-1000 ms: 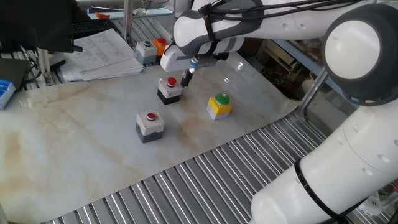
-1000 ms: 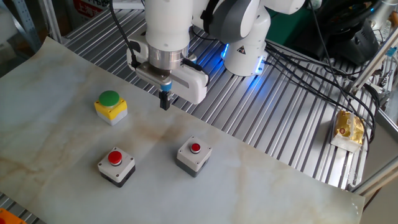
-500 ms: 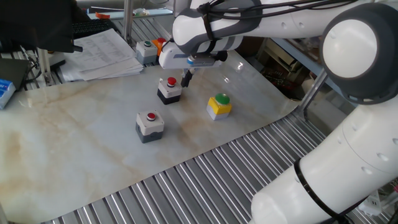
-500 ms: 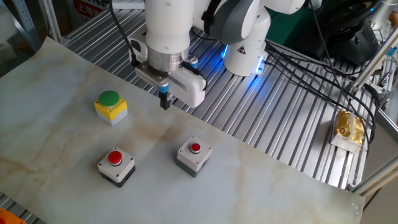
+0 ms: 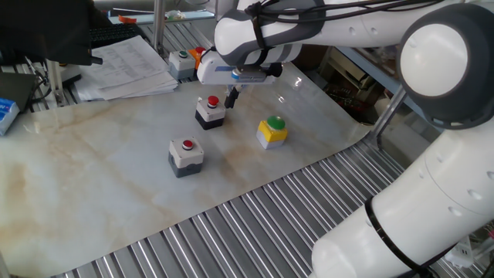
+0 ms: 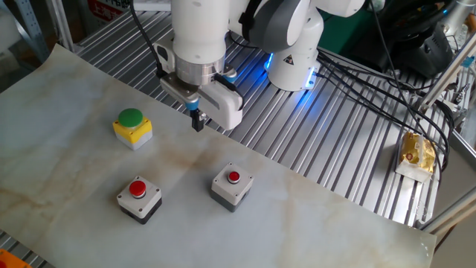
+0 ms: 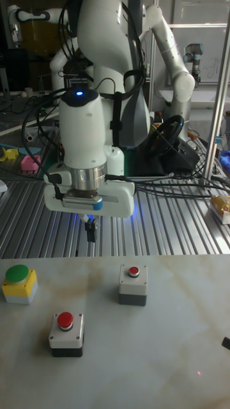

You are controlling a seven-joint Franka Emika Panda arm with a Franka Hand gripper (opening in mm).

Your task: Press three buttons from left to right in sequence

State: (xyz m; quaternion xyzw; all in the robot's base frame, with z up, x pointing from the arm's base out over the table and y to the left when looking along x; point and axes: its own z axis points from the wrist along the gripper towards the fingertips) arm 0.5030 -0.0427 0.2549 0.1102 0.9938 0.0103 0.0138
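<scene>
My gripper [image 5: 230,98] hangs just right of the far grey box w/ red button [image 5: 210,111], above the marble sheet [image 5: 93,177]. Near grey box [image 5: 185,155] sits front-left, yellow box w/ green dome [image 5: 272,130] right. Papers [image 5: 127,68] at back-left.

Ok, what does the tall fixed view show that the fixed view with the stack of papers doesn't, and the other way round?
Only the tall view shows the arm's base column with a blue light and a second white arm behind.

Only the view with papers shows the paper stack, a grey box with a small green button and an orange box beyond the sheet.

Both show the gripper hanging above the marbled sheet, plus the yellow box with green dome and two grey boxes with red buttons.
</scene>
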